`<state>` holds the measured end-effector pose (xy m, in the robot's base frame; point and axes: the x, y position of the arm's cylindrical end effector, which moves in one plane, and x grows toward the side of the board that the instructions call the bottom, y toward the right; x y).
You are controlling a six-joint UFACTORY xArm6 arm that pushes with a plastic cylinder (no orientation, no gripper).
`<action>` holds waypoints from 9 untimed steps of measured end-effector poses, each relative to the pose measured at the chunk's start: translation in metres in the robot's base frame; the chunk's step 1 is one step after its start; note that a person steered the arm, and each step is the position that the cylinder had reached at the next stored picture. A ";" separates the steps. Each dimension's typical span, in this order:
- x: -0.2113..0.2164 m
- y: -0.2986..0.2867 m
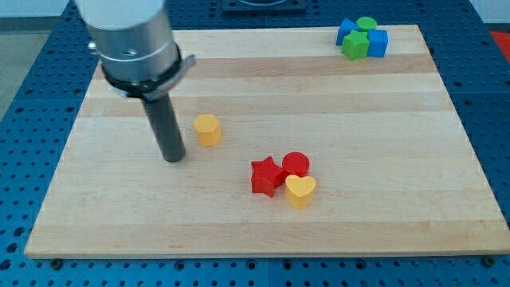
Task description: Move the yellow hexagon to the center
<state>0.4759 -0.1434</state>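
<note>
Left of yellow hexagon [207, 129], just apart, my tip [174, 158].

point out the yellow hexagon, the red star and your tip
yellow hexagon [207, 128], camera view, on its top face
red star [265, 175], camera view, middle of its top face
my tip [174, 158], camera view, the rod's very end, left of the hexagon

A pale wooden board [319, 104] with lengthwise planks fills most of the view. Around the board on all sides lies a blue surface [24, 72] with rows of small holes. Above the board, something dark [263, 6] shows, perhaps a machine base.
</note>
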 end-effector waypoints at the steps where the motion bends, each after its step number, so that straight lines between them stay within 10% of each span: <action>1: -0.027 0.024; 9: -0.049 0.108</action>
<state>0.4267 -0.0353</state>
